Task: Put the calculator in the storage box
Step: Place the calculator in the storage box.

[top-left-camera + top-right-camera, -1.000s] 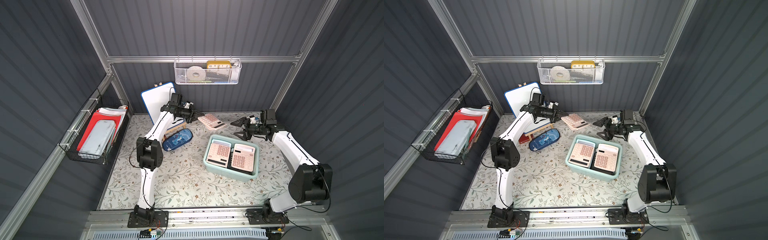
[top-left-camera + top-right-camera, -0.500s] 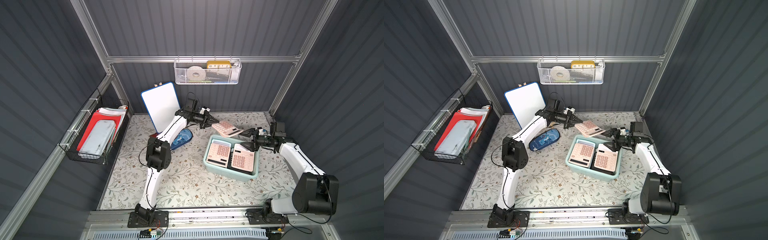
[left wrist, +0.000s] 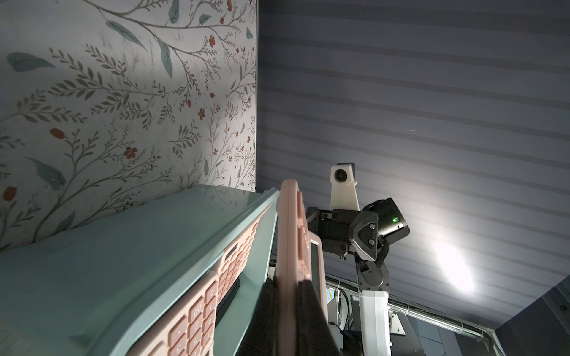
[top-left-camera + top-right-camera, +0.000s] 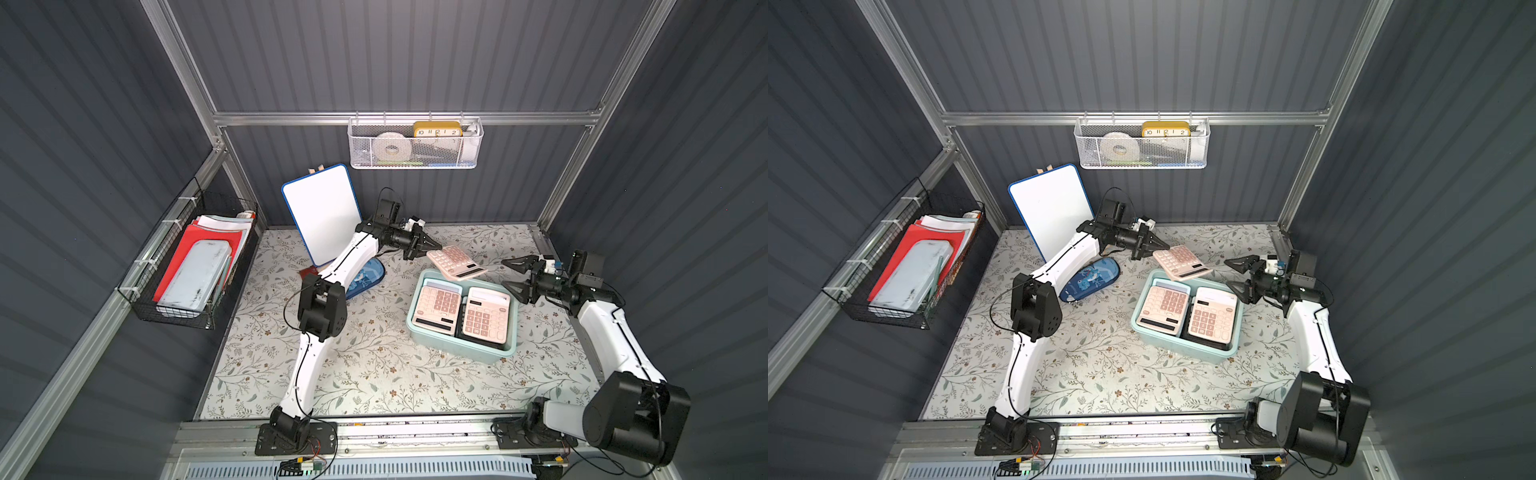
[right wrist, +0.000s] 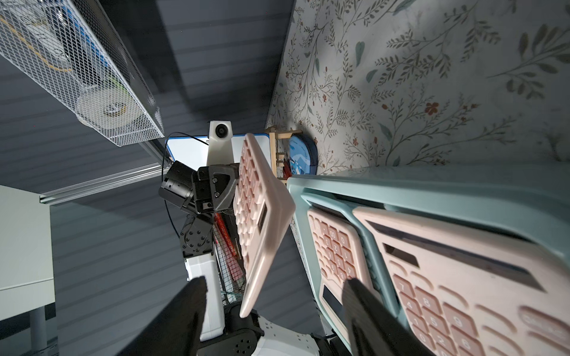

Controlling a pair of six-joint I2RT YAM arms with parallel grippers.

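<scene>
My left gripper (image 4: 428, 248) (image 4: 1156, 246) is shut on one end of a pink calculator (image 4: 455, 262) (image 4: 1179, 262), holding it tilted in the air over the far rim of the mint storage box (image 4: 457, 351) (image 4: 1183, 351). Two more pink calculators (image 4: 438, 305) (image 4: 486, 316) lie side by side inside the box. In the left wrist view the gripper (image 3: 288, 283) clamps the calculator (image 3: 290, 231) edge-on beside the box (image 3: 123, 262). My right gripper (image 4: 505, 273) (image 4: 1227, 273) (image 5: 273, 281) stands open and holds nothing, just right of the held calculator (image 5: 262, 209) and the box (image 5: 431, 185).
A whiteboard (image 4: 322, 212) stands on a small wooden easel on the table behind the left arm. A blue pencil case (image 4: 365, 280) lies under that arm. A black wire basket (image 4: 147, 308) with folders hangs on the left wall. A white mesh basket (image 4: 415, 143) hangs on the back wall.
The left arm has carried the calculator rightward and forward from the back of the table to over the box's far rim. The right gripper has shifted forward beside the box, staying open.
</scene>
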